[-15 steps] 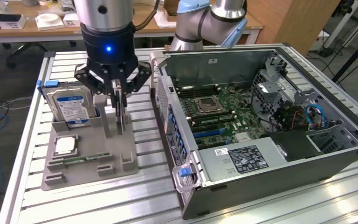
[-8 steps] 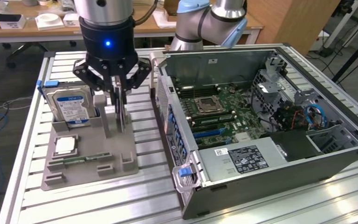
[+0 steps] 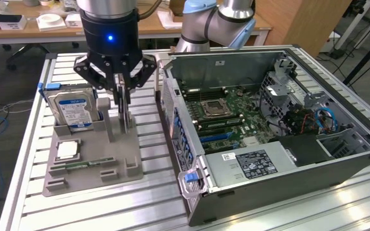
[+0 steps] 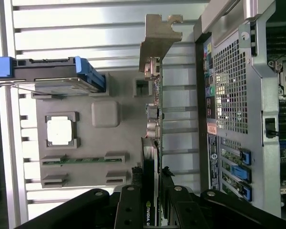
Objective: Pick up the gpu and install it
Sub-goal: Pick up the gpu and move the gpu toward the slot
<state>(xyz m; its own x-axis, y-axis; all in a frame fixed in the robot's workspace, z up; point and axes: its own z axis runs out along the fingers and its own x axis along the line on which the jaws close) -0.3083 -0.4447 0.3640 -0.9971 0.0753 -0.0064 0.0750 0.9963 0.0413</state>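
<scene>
In the exterior view, the black two-fingered tool (image 3: 122, 96) is closed narrowly on the top edge of the gpu (image 3: 126, 118), a thin dark expansion card on a green circuit board. The card stands upright over the grey plastic parts holder (image 3: 127, 168) on the slatted aluminium surface (image 3: 152, 202), between the silver hard drive with a blue-white label (image 3: 72, 108) and the open black computer case (image 3: 269, 125). In the wrist view, the tool (image 4: 151, 193) clamps the gpu (image 4: 151, 157) edge-on from both sides, with its silver metal bracket (image 4: 157, 38) at the far end, the holder (image 4: 105, 138) on one side and the case (image 4: 233, 95) on the other.
</scene>
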